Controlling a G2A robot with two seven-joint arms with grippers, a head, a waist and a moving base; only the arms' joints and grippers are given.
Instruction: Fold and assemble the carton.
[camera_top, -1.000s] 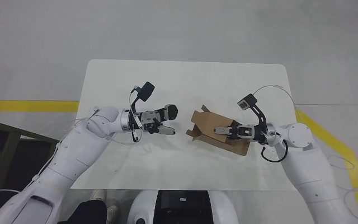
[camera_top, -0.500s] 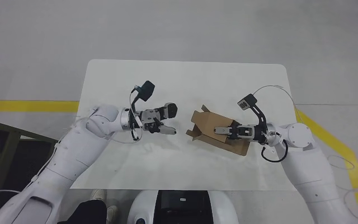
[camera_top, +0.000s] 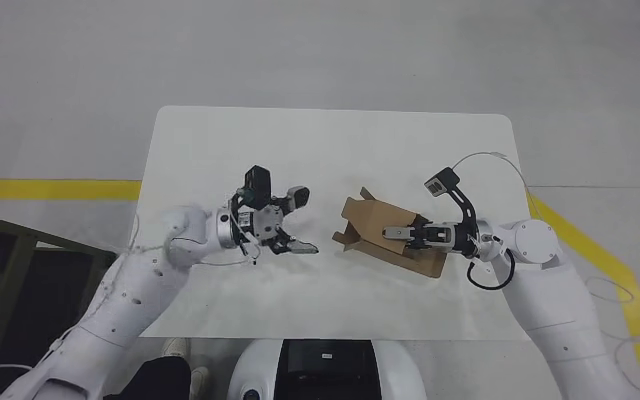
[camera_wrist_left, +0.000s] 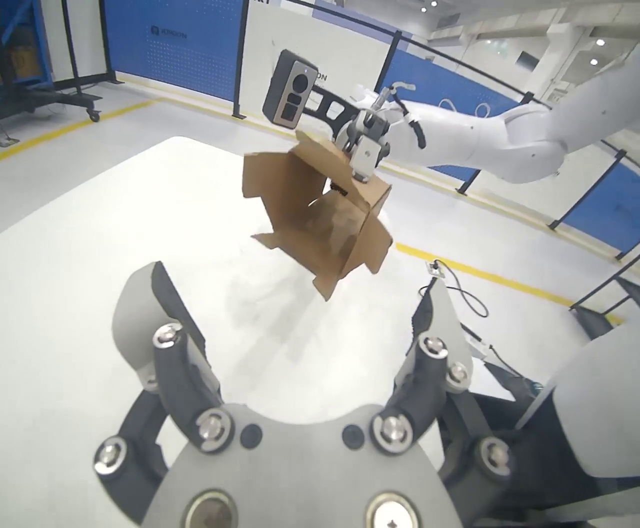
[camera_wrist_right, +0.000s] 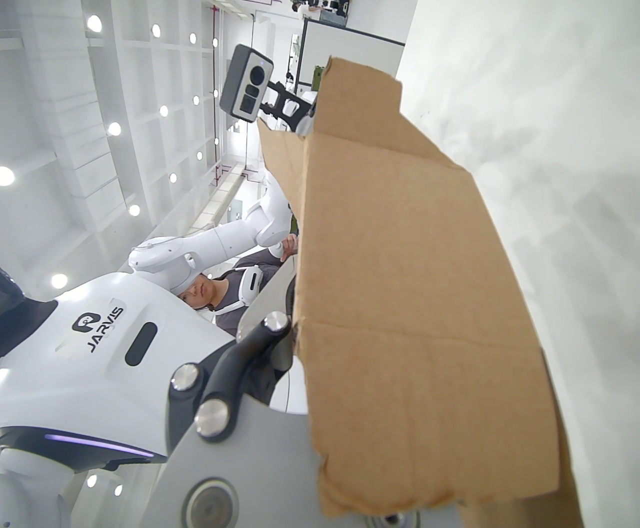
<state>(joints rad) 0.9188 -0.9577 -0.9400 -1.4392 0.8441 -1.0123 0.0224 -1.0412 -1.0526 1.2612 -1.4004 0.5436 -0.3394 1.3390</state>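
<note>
Carton (camera_top: 368, 216) of brown corrugated cardboard, a short open tube with loose flaps (camera_wrist_left: 262, 172), held up over the white table (camera_top: 330, 140) on the right arm's side. Clamped by the right gripper (camera_top: 398, 233), closed on one wall panel toward the end farther from the other arm; one finger pressed on the outer face, its partner presumably inside.

Long axis running roughly from arm to arm across the table, slightly slanted, with the open, flapped mouth turned toward the left gripper (camera_top: 301, 220). Left gripper spread wide, holding nothing, aimed almost straight at that mouth, well apart from it with bare table between. Nearer to the loose flaps than the right and free to work, so judged the one to fold them in. Likely approach along the carton's own axis, toward the robot's right.

From the left wrist, flaps splayed outward like a pinwheel, interior in shadow.

Plain to make out: the lowest flap corner hangs well above the table, with a faint shadow underneath, apart from it. Far end of the carton hidden under the right gripper and wrist in the top view; folded shut or open there, cannot tell. In the right wrist view, cardboard wall across the fingertips, inner finger unseen.
</note>
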